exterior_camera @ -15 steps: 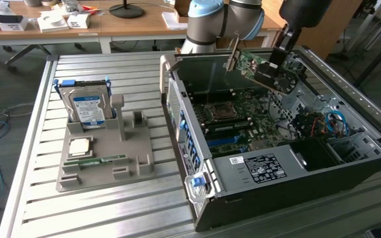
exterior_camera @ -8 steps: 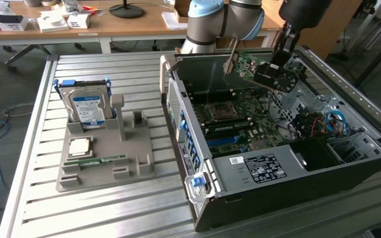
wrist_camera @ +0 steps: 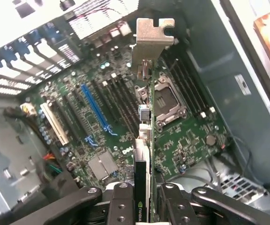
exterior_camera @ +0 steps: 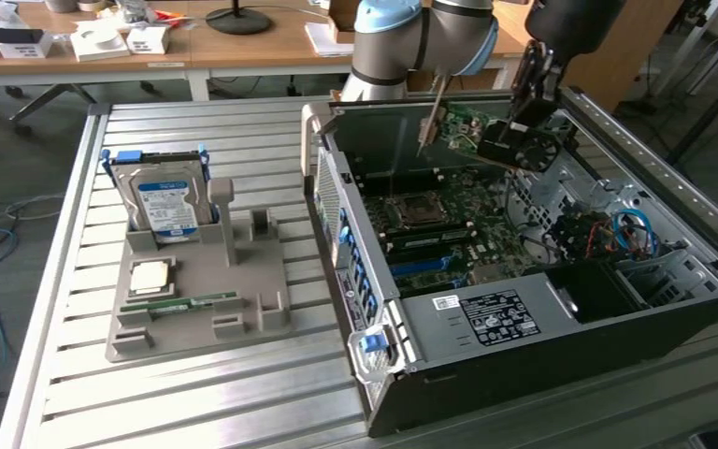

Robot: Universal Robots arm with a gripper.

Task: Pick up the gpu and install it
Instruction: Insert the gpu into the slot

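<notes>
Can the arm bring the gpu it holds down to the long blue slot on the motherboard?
Probably yes: the case is open and nothing stands between the gpu and the blue slot.

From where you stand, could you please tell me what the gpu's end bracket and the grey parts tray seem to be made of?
Bracket on the gpu: probably bare sheet metal, dull silver with a folded tab. Parts tray: seemingly matte grey plastic, uniform colour without shine.
</notes>
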